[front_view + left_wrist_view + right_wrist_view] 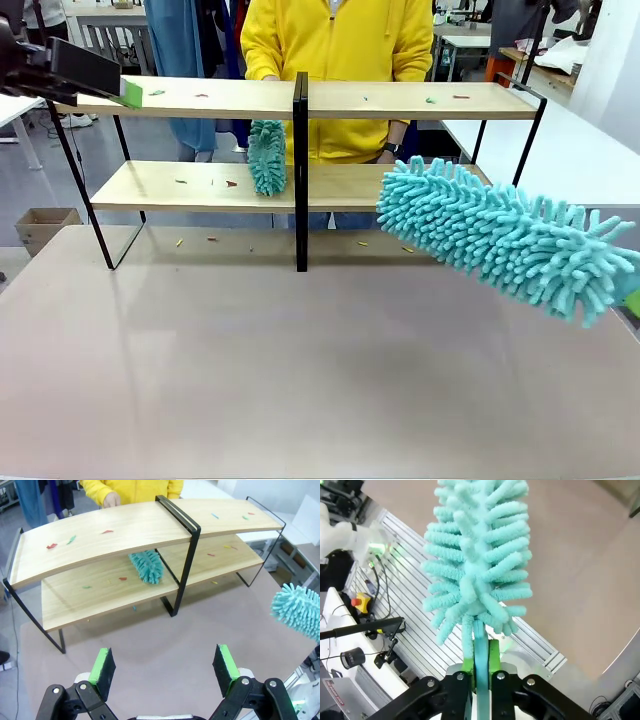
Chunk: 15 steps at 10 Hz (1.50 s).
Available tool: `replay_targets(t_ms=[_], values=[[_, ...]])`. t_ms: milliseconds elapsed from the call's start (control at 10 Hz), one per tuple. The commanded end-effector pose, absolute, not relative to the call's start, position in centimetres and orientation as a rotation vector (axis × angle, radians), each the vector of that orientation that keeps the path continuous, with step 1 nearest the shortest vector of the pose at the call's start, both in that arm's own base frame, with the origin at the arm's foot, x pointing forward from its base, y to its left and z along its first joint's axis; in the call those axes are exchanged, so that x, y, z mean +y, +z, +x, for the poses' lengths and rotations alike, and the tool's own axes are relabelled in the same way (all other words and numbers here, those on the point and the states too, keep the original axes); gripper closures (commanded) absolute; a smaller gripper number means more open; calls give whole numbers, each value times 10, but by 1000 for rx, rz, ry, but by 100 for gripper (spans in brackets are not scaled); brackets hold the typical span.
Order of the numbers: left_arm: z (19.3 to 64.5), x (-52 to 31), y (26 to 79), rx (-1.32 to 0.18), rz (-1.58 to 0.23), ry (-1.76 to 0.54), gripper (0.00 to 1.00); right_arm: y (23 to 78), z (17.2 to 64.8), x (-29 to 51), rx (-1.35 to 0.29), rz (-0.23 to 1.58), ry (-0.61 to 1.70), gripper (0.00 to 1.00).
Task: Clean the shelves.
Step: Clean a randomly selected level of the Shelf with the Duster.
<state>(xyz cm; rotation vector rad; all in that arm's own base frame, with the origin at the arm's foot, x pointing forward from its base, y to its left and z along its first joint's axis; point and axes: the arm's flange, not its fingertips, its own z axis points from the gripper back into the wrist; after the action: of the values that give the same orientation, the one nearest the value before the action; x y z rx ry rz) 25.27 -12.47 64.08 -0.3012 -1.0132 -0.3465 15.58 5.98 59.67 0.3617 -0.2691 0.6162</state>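
While the right pincer (480, 656) clamps the handle of a fluffy teal microfibre duster (500, 240), the left pincer (164, 664) hangs spread wide, apparently by the top-left end of the black-framed two-tier light wooden shelves (420, 100) on the dull beige table (300, 380).

Shelves (200, 97): light matt wood boards w/ thin blk metal frame; duster (500, 240) fluffy teal cloth; table (300, 380) smooth, matt.

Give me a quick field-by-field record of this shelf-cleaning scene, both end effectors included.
shelves: two wooden tiers, coloured scraps on both
left end effector: open, empty, facing the shelves
right end effector: shut on handle of teal duster
second duster: teal, on lower tier, beside centre post
person: yellow top, behind the shelves
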Motion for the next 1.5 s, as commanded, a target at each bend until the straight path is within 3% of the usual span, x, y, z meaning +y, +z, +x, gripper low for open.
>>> replay_targets(t_ms=[0,600,800,1100,1400], values=[[253,-124,641,-1015,-300,-343,0,588,164,69,-283,344,623,88],[253,-124,641,-1015,-300,-343,0,558,205,19,-223,307,439,88],[253,-124,641,-1015,-300,-343,0,561,177,-22,-160,256,381,88],[253,-124,641,-1015,-300,-343,0,569,142,-63,-236,263,226,88],[253,-124,641,-1015,-300,-343,0,560,184,-18,-291,281,341,88]])
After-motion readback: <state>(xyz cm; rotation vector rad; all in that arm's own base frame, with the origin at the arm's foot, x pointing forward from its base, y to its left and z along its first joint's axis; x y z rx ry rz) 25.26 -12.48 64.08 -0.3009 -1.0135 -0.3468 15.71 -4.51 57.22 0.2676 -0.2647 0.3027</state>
